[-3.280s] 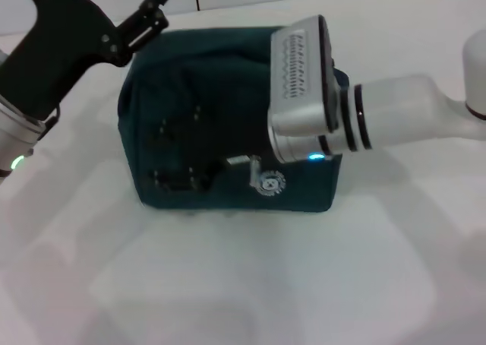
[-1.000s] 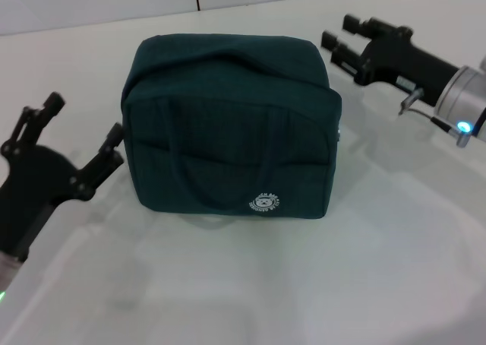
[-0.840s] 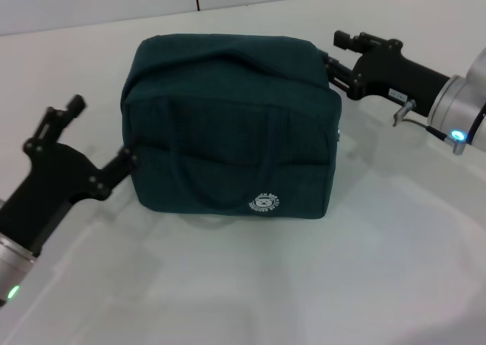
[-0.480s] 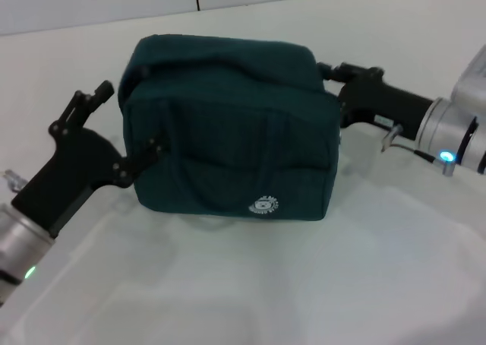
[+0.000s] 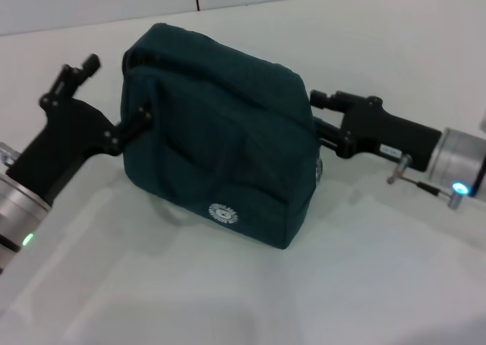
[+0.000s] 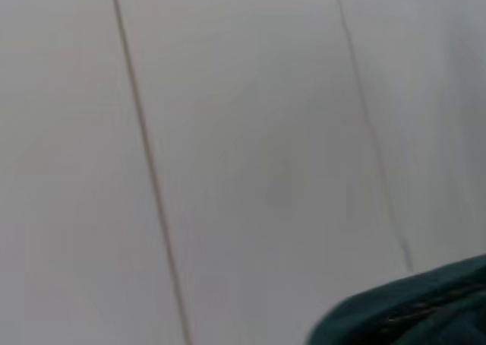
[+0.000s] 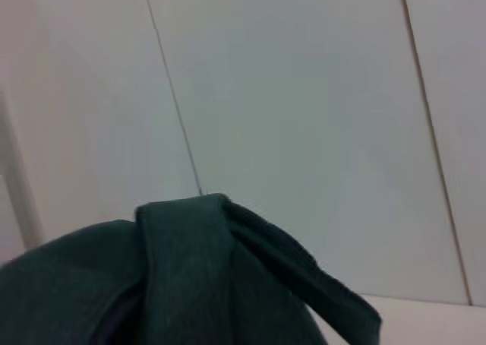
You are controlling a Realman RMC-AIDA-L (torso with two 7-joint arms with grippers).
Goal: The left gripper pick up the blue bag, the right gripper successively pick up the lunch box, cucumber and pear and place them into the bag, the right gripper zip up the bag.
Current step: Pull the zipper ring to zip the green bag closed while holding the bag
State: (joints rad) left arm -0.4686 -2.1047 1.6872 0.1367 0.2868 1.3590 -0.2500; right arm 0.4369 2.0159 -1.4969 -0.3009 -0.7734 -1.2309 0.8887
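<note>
- So the blue bag [image 5: 220,159] is sitting on the white table [image 5: 364,284], upright but turned with its right end toward the front, with the round white logo [image 5: 223,213] low on the front face. It looks zipped, or at least I see no opening on top.
- The left gripper [image 5: 114,106] is up against the bag's left end near the top. Its fingers are spread: one sticks up free in the air, the other touches the fabric. I'd say it's bracing or pushing the bag rather than pinching anything.
- The right gripper [image 5: 319,125] comes in level from the other side and presses into the bag's right end. I can tell the fingers are partly open.
- My guess at why: the two arms are squeezing the bag between them to shift or lift it, which would explain the turn.
- The wrist views only show a bit of dark teal fabric and a strap against a pale wall.
- No lunch box, cucumber or pear in sight anywhere; if they're inside the bag, that's hidden.
</note>
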